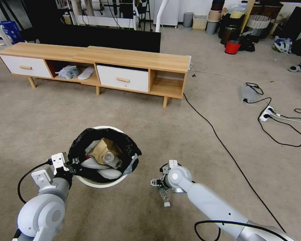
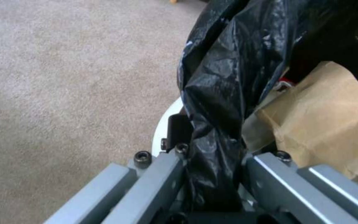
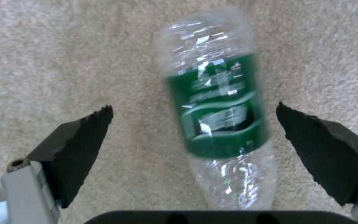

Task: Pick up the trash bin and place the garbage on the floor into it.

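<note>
**Bottle between spread pads, bin held by its rim**

While its black pads stand spread wide, the right end effector brackets a clear bottle with a green label, lying on the carpet floor and touching neither pad. Beside it, the left end effector is clamped on the black bag folded over the trash bin rim. Inside the bin sit a tan paper bag and white scraps. Farther off stands a wooden TV bench, and a black cable crosses the carpet.
</note>
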### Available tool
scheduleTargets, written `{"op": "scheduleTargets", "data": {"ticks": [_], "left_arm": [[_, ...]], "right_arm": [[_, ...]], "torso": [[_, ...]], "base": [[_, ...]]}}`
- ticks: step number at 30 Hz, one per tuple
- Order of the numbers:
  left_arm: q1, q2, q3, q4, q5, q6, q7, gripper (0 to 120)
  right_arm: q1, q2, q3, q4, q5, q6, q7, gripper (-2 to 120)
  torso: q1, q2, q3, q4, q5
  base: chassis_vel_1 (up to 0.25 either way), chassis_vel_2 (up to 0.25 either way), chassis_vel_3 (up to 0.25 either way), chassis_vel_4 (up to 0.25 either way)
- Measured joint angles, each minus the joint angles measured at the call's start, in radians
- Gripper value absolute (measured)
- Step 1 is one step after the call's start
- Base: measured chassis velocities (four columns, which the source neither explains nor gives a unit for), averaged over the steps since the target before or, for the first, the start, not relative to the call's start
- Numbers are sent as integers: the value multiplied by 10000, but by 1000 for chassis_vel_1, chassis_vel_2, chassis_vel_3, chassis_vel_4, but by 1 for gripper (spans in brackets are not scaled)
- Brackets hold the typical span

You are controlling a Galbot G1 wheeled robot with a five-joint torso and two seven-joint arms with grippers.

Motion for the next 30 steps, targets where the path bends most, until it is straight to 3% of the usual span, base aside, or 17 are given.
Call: {"op": "scheduleTargets", "data": {"ticks": [12,30], "left_arm": [[-99,65,144,132,1,-24,25,0],[-89,23,29,248,21,-67,43,0]], "right_arm": [[-260,-303,340,-177,-465,251,-357,100],[-15,312,130,-798,-889,340,-690,100]], "torso": [[0,0,0,-1,1],[0,0,0,-2,2]], "base": [[0,0,0,0],[0,0,0,0]]}}
